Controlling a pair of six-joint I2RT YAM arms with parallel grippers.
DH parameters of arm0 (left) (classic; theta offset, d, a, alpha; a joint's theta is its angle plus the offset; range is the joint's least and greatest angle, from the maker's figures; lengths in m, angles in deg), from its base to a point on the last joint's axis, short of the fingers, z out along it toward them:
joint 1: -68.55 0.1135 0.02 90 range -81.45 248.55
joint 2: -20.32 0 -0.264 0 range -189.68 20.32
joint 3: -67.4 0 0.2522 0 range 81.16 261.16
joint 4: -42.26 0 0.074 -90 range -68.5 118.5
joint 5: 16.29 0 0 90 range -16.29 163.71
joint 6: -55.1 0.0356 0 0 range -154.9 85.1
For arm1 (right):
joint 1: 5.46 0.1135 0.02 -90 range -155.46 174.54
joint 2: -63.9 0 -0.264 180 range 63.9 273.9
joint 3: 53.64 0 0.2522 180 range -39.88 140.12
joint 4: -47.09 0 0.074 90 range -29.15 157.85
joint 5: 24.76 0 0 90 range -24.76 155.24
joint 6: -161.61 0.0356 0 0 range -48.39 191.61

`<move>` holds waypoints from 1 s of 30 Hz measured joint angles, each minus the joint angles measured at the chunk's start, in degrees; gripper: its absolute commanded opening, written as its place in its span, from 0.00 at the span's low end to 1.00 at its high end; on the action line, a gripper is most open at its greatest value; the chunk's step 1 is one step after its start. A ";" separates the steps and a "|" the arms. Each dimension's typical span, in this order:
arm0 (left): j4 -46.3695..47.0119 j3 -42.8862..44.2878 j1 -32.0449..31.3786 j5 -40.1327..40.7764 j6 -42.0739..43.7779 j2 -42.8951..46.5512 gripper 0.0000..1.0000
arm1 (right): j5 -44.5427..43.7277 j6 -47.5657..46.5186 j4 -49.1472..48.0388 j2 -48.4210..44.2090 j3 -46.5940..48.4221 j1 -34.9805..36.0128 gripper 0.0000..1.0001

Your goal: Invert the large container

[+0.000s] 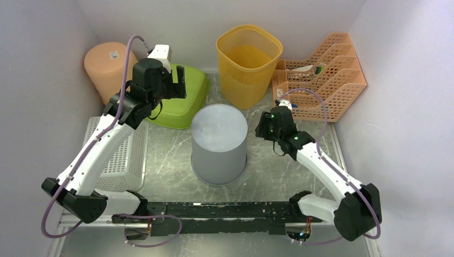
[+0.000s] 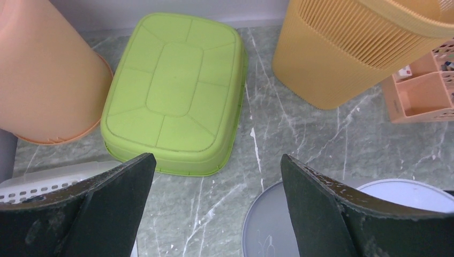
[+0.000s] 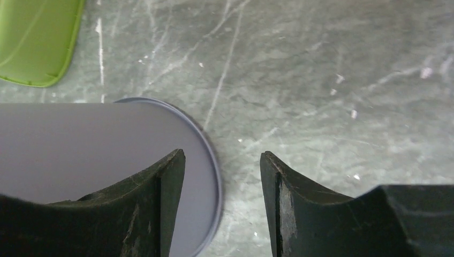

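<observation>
The right gripper (image 3: 222, 155) has its jaws partly apart, nothing between them, just beside the grey bin (image 3: 80, 144). The left gripper (image 2: 217, 158) gapes wide above the green tub (image 2: 174, 91), which lies base up. The bin stands mid-table, closed end up, its inside hidden. The top and left wrist views show the orange rack (image 1: 321, 75) holding a few items, too small to identify.

Closing in beyond and to either side of the left claw (image 2: 217, 156) as plain pale walls (image 1: 187, 21). Spreading under the right claw (image 3: 222, 154) as a grey-green marbled table (image 3: 321, 80), white-veined. Lying in soft, even light.
</observation>
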 measured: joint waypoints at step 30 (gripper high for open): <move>0.17 5.44 -0.37 -10.45 1.73 -0.13 1.00 | 0.04 5.14 -15.67 35.54 14.05 27.15 0.53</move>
